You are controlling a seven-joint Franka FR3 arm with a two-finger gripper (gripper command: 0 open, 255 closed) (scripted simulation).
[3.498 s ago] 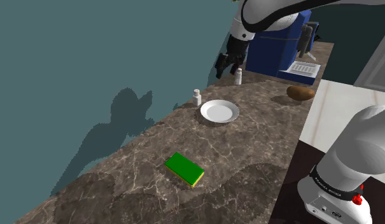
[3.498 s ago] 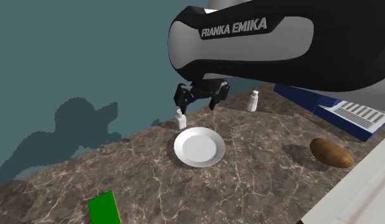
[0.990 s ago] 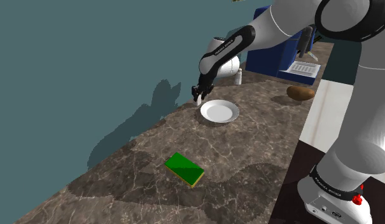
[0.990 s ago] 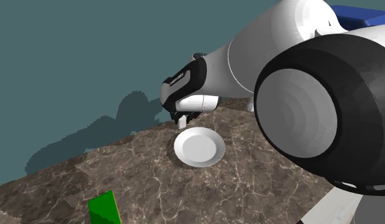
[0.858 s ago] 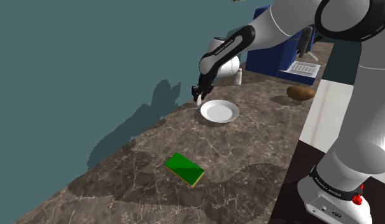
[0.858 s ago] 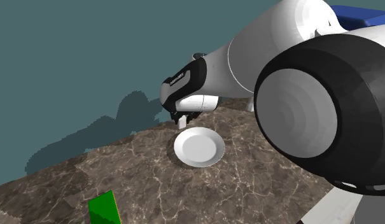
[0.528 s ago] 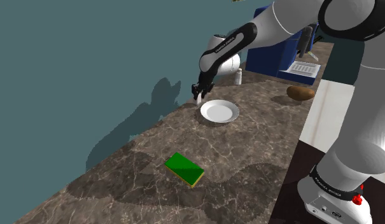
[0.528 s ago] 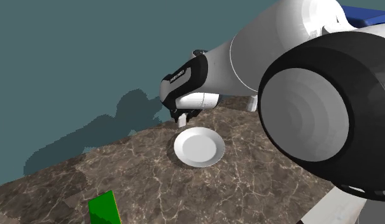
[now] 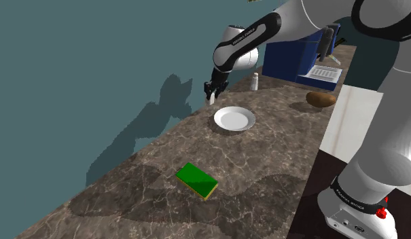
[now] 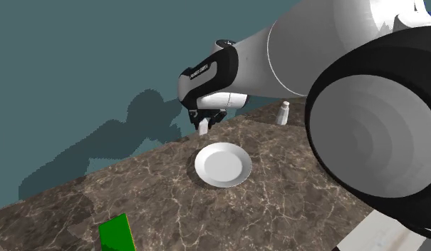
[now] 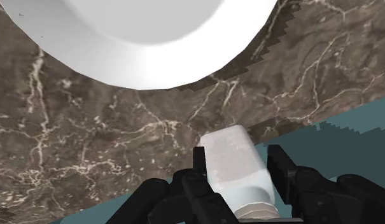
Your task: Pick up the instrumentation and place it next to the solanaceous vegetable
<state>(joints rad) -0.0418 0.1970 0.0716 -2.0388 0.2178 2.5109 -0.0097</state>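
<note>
The black gripper (image 9: 210, 94) is closed around a small white shaker (image 9: 211, 100), one finger on each side of its body. The shaker hangs a little above the marble counter (image 9: 265, 163), just beside the white plate (image 9: 234, 119) on the plate's wall side. The brown potato (image 9: 320, 99) lies well apart from the plate, and a second shaker (image 9: 254, 82) stands behind the plate.

Two white shakers (image 9: 212, 99) (image 9: 254, 81); one white plate (image 9: 234, 119); one potato (image 9: 320, 99); one green sponge (image 9: 196, 180); one blue box (image 9: 289, 64).
</note>
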